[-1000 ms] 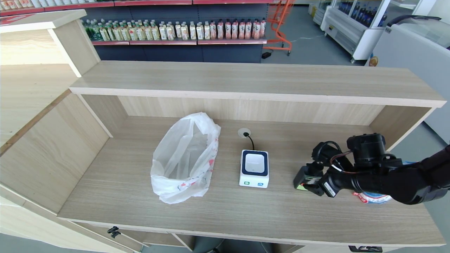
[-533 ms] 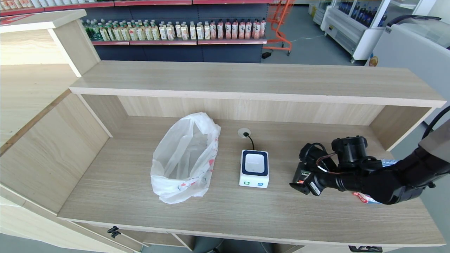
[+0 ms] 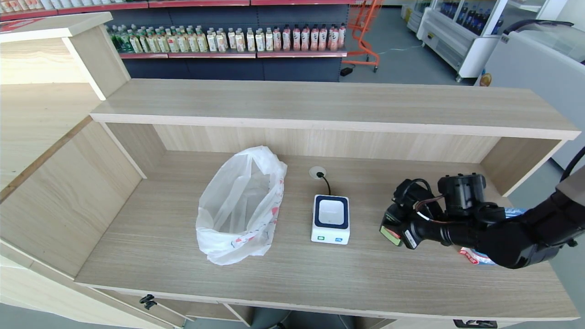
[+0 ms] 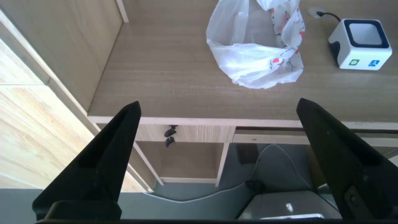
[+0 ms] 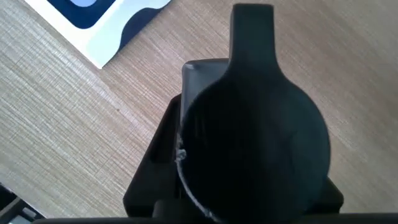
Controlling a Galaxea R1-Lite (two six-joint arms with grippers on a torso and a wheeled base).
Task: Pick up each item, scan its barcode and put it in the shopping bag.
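My right gripper (image 3: 396, 228) is shut on a small dark item (image 3: 390, 233) with a green and red label. It holds it just above the counter, right of the white scanner (image 3: 330, 218). In the right wrist view the dark item (image 5: 255, 155) hangs over the wood, with a corner of the scanner (image 5: 93, 18) beyond it. The white plastic shopping bag (image 3: 240, 205) lies open-mouthed left of the scanner. My left gripper (image 4: 219, 107) is open, high in front of the counter's front edge, with the bag (image 4: 258, 43) and scanner (image 4: 360, 40) beyond.
A blue, white and red packet (image 3: 477, 258) lies on the counter (image 3: 320, 274) under my right arm. The scanner's black cable runs into a round hole (image 3: 317, 172) behind it. A raised shelf and side walls enclose the counter at the back, left and right.
My right arm has shifted a little to the left toward the scanner and turned its wrist, with the dark item now in its grip. The bag and scanner have not moved.
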